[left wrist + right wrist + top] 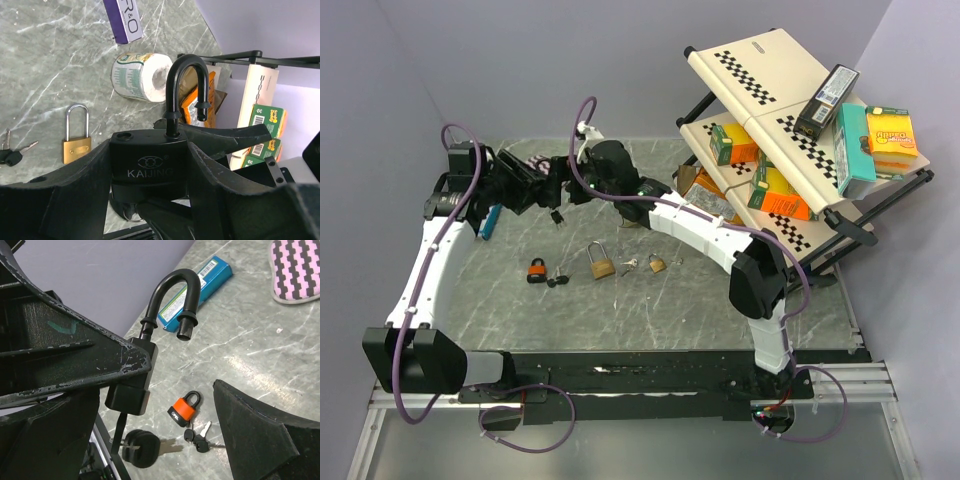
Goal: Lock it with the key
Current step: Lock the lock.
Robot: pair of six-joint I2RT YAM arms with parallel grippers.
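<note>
Clearly, the black padlock [147, 160] was off the surface [45, 65], clamped at its flat sides by the left gripper [542, 188]. The shackle [186, 75] stood up with its free end out of the hole in the body, so the lock was not yet shut. The right gripper [182, 371] was spread wide just beside it and held nothing.

The lock looked like solid metal under a smooth black coat, so I judged it heavy for its size, stiff and a little slippery. The broad faces of the body seemed the safe place to hold it, and the top of the shackle the place to press. A black-headed key [141, 447] hung under the body. It was small and thin, best taken by its head, but I could not tell if it sat in the keyhole.

The body carried the word "KAIJING" under a small emblem. A purple box [123, 20] showed the letters "R&O". The white print on the orange padlock [183, 409] was too small to read.
</note>
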